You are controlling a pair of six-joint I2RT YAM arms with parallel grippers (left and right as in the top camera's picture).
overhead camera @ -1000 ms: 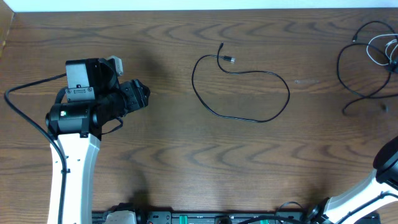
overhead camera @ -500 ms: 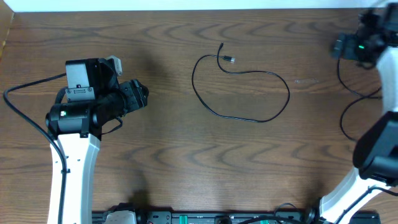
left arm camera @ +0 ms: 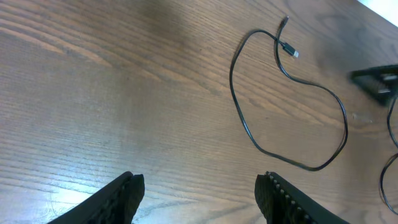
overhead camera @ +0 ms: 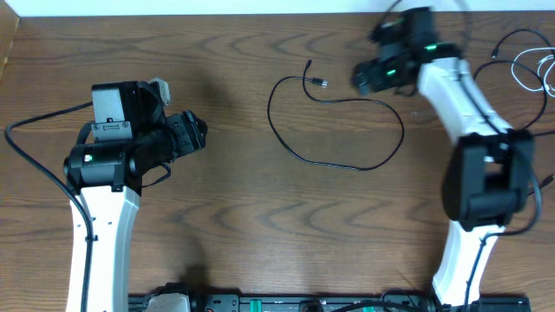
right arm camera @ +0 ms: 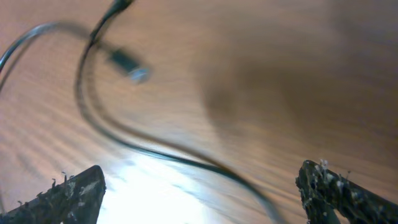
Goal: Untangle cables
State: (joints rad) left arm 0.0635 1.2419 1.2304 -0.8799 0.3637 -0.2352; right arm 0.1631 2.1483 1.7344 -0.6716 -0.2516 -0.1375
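Observation:
A thin black cable [overhead camera: 347, 165] lies in an open loop at the table's middle, its small plug ends [overhead camera: 320, 83] near the top; it also shows in the left wrist view [left arm camera: 292, 163] and, blurred, in the right wrist view [right arm camera: 99, 124]. A white cable [overhead camera: 531, 71] lies coiled at the far right among more black cable [overhead camera: 486, 108]. My right gripper [overhead camera: 362, 80] hovers just right of the loop's plug ends, open and empty [right arm camera: 199, 196]. My left gripper [overhead camera: 196, 132] is open and empty [left arm camera: 199, 193], well left of the loop.
The wooden table [overhead camera: 260, 225] has a white wall strip along its far edge [overhead camera: 217, 7]. A thick black wire [overhead camera: 35, 121] trails from the left arm. A dark rail [overhead camera: 286, 303] runs along the near edge.
My right arm has swung in from the far right edge to the table's middle, beside the black loop's plug ends. The left arm and the loop have not moved, but the black cable at the far right has shifted.

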